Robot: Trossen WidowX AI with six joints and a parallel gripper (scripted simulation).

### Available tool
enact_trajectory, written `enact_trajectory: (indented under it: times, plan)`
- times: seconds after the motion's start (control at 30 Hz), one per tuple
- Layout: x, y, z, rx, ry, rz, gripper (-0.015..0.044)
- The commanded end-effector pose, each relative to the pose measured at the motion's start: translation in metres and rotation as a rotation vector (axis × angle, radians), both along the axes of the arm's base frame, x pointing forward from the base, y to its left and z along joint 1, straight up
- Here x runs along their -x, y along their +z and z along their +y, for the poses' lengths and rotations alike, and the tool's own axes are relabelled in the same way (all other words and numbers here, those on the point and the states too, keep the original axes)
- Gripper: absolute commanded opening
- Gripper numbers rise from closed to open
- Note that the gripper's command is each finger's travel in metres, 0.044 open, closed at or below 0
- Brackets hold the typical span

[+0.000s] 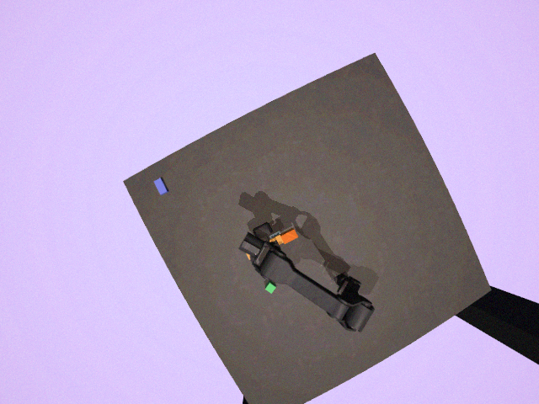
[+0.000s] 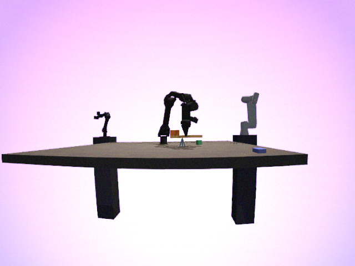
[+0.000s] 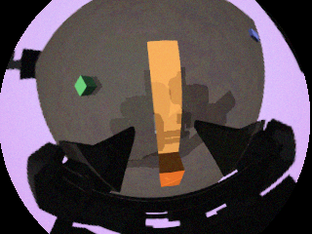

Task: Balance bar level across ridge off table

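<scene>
The orange bar (image 3: 164, 85) (image 2: 192, 136) (image 1: 288, 236) lies level across the small grey ridge (image 2: 181, 143), clear of the table (image 2: 86, 151) (image 1: 348, 151). Its thicker, darker orange end (image 2: 174, 133) (image 3: 172, 175) points toward the arm's base. In the top view the arm hides most of the bar and all of the ridge. My gripper (image 3: 166, 127) (image 2: 185, 133) is open, with one finger on each side of the bar and a gap between each finger and the bar. It points straight down over the bar, near the ridge.
A green cube (image 1: 270, 288) (image 2: 198, 142) (image 3: 85, 85) sits on the table close to the bar. A blue block (image 1: 160, 186) (image 2: 259, 150) (image 3: 255, 34) lies near a table corner. A small black arm (image 2: 104, 123) and a grey arm (image 2: 249, 114) stand beyond the table.
</scene>
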State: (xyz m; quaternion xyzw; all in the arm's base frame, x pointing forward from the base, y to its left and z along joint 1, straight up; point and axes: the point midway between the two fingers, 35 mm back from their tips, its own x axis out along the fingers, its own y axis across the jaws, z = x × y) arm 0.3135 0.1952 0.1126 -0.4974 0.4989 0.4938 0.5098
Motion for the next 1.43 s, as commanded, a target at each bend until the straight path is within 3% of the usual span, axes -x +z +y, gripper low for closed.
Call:
enact_trajectory:
  times: [0.0, 0.23, 1.4]
  plan:
    - [-0.005, 0.033, 0.003, -0.015, 0.000, -0.024, 0.0440]
    - [0.001, 0.094, -0.001, -0.022, 0.000, -0.036, 0.0440]
    - [0.001, 0.094, -0.001, -0.022, 0.000, -0.036, 0.0440]
